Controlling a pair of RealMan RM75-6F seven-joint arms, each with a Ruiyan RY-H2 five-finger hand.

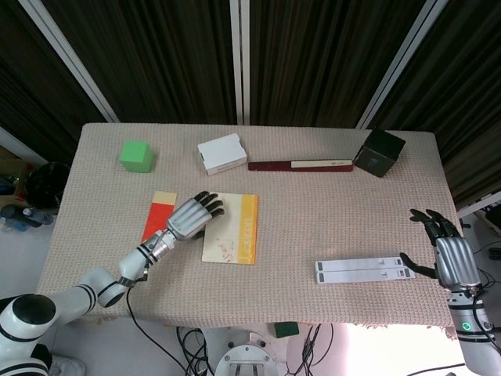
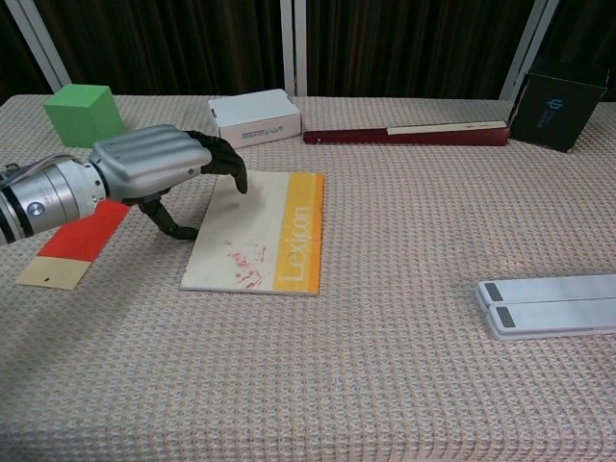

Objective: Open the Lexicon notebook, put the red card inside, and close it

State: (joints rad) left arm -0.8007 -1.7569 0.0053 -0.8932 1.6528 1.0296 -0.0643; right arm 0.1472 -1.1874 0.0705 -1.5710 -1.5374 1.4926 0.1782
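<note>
The Lexicon notebook is lying closed and flat on the table, left of centre in the head view, its orange band with the printed name running along its right side and red scribbles showing on the pale cover. The left hand is hovering over the notebook's upper-left corner, palm down, its fingers spread slightly and curving downward over the cover's left edge, holding nothing; whether the fingertips are touching the cover cannot be told. The red card is lying flat just beside the notebook on its left, with a pale tan end, partly covered by the left hand and wrist in both views. The right hand is showing at the lower right edge of the head view, over the table's right edge, fingers apart and gripping nothing. A white two-strip case is sitting near the table's lower right. Along the far side, from left to right, are standing a green cube, a white box, a long dark red bar and a black box.
</note>
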